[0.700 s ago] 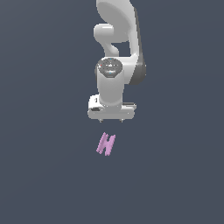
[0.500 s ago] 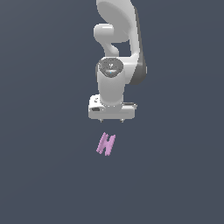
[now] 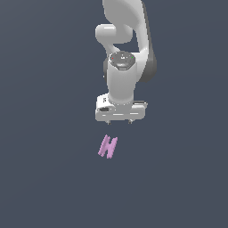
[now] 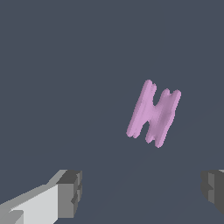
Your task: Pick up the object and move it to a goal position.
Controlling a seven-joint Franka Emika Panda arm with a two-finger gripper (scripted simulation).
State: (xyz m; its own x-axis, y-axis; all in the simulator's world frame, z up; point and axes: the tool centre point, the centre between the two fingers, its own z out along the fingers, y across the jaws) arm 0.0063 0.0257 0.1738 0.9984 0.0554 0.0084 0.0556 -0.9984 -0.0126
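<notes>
The object (image 3: 107, 147) is a small flat pink-lilac block shaped like a slanted H, lying on the dark grey floor. In the exterior view my white gripper (image 3: 119, 121) hangs from the arm just behind it, slightly toward the exterior view's right, and apart from it. The wrist view shows the object (image 4: 154, 113) ahead of the fingers, not between them. The two grey fingertips (image 4: 70, 193) stand far apart with nothing between them. The gripper (image 4: 142, 190) is open and empty.
A flat dark grey floor (image 3: 44, 178) fills both views. The white arm (image 3: 127, 40) rises above the gripper. No other objects show.
The arm and gripper have shifted clearly toward the exterior view's right. The object has not moved.
</notes>
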